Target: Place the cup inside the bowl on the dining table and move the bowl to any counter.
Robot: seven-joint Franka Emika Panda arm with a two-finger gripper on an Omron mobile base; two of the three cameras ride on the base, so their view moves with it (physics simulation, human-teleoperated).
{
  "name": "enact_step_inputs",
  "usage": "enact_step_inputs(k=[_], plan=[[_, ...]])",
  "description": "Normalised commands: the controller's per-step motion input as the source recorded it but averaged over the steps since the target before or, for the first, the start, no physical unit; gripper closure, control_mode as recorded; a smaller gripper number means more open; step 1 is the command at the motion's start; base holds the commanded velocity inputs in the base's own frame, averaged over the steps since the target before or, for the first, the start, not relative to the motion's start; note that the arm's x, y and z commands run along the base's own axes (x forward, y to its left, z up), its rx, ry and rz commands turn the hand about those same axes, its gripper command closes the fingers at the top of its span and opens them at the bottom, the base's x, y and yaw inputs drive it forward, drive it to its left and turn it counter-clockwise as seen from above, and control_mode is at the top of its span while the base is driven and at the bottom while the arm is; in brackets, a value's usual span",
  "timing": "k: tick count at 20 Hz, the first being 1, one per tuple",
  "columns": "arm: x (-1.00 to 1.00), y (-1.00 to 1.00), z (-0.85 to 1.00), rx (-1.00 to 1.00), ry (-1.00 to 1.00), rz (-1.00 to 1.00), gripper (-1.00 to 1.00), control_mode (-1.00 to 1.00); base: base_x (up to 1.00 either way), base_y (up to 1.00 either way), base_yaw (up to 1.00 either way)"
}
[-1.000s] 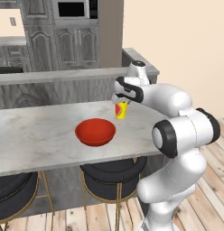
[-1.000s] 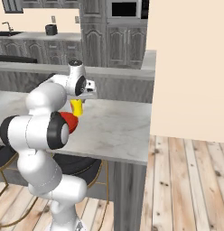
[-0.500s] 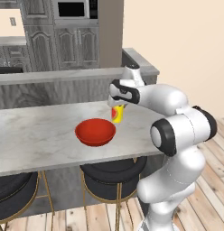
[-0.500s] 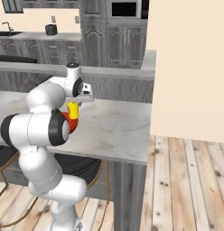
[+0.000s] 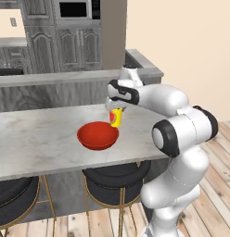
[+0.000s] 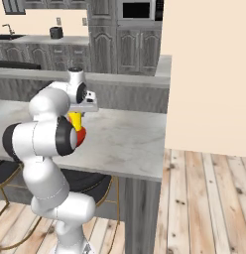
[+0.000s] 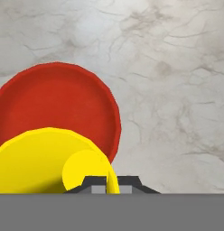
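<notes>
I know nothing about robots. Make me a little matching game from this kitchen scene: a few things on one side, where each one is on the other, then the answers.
Things:
1. cup
2. bowl
3. stools
4. microwave

Places:
A. under the dining table
B. built in among the far cabinets
C. resting on the marble top
D. held in the gripper, off the table

Pairs: 1-D, 2-C, 3-A, 4-B
</notes>
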Motion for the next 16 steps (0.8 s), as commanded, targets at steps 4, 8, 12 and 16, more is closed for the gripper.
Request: enact_step_inputs(k=[4, 8, 12, 16], plan=[[0.0, 0.22, 0.0, 0.0, 0.03, 0.0, 1.0, -1.0, 0.0, 0.0, 0.0], [0.0, 0.25, 0.0, 0.0, 0.01, 0.0, 1.0, -1.0, 0.0, 0.0, 0.0], [0.0, 0.26, 0.0, 0.0, 0.0, 0.0, 1.0, -1.0, 0.0, 0.0, 0.0], [0.0, 0.27, 0.0, 0.0, 0.0, 0.01, 1.0, -1.0, 0.0, 0.0, 0.0]])
